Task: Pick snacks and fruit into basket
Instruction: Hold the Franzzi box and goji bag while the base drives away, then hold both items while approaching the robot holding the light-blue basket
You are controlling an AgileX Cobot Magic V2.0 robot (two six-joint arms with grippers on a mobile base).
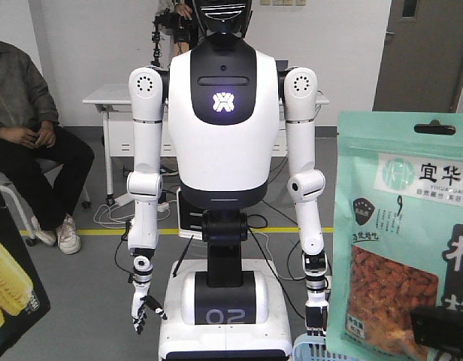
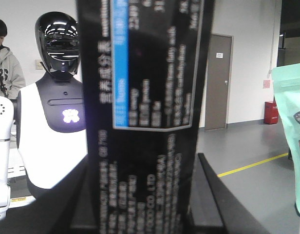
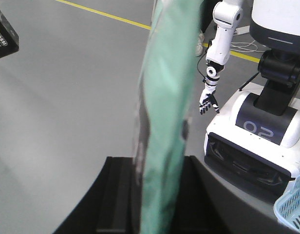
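Mint-green pouch [image 3: 164, 97] hangs upright, clamped by the right gripper [image 3: 155, 195]; we see the black-and-blue corn box [image 2: 145, 122] likewise clenched in the left gripper [image 2: 146, 204]. Both are aloft, well apart; the light blue basket [image 3: 292, 208] lies low, near the pouch's bottom edge.

We count one mint-green pouch [image 1: 400, 241], one black-and-blue box [image 2: 145, 122], one light blue basket [image 3: 292, 207] and one white humanoid robot [image 1: 225, 150]. We count two people: one seated person [image 1: 28, 150] and one person in a grey hoodie [image 2: 4, 63].
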